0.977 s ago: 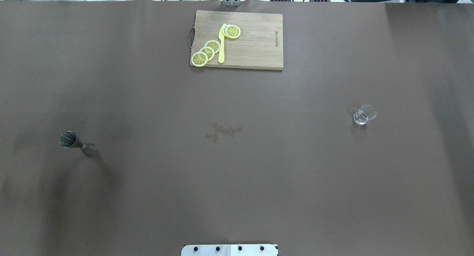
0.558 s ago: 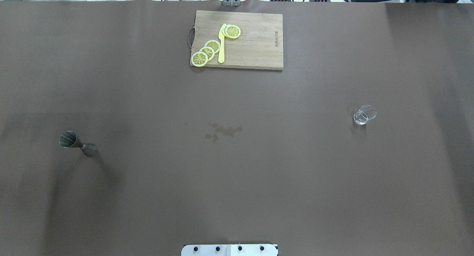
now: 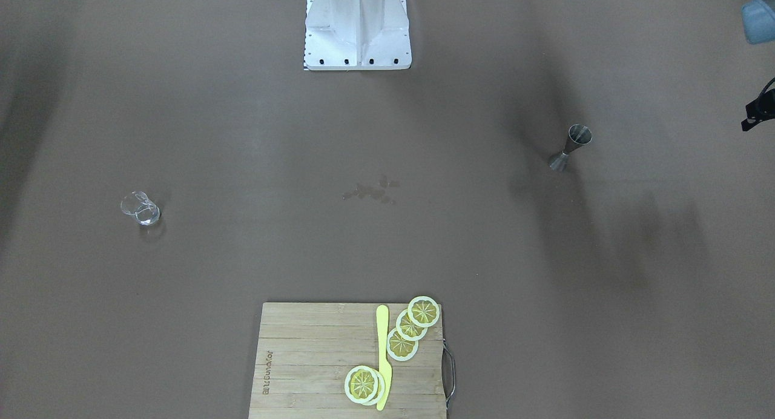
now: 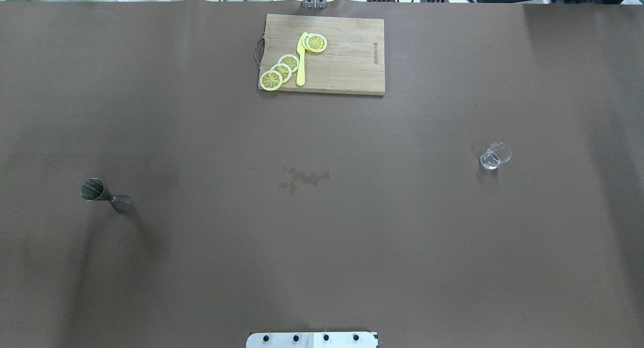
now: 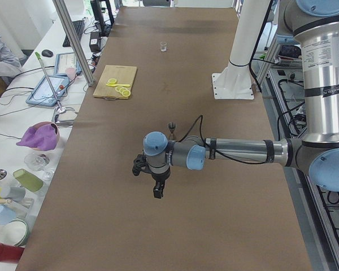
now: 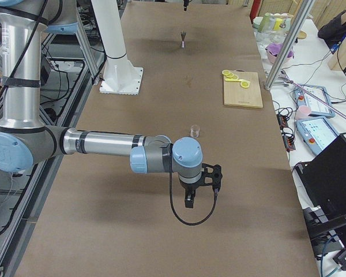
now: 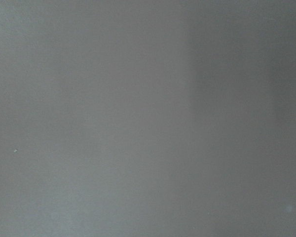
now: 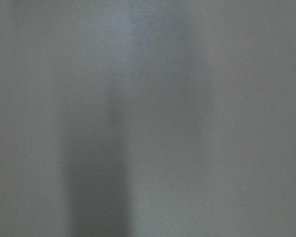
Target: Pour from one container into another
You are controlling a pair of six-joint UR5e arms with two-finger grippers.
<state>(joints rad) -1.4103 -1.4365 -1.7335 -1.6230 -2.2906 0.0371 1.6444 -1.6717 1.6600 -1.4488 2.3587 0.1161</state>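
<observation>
A steel jigger (image 4: 105,196) stands upright on the brown table at the robot's left, also seen in the front view as the jigger (image 3: 569,146). A small clear glass (image 4: 494,157) stands at the right, in the front view as the glass (image 3: 140,208). Neither gripper appears in the overhead view. The left gripper (image 5: 157,192) hangs above the table beyond the jigger (image 5: 172,127), towards the table's left end. The right gripper (image 6: 188,202) hangs near the glass (image 6: 194,131), towards the right end. I cannot tell whether either is open or shut. Both wrist views show only bare table.
A wooden cutting board (image 4: 347,61) at the far middle holds several lemon slices (image 4: 282,70) and a yellow knife (image 4: 301,61). A small wet stain (image 4: 304,178) marks the table's middle. The robot's white base plate (image 4: 312,339) sits at the near edge.
</observation>
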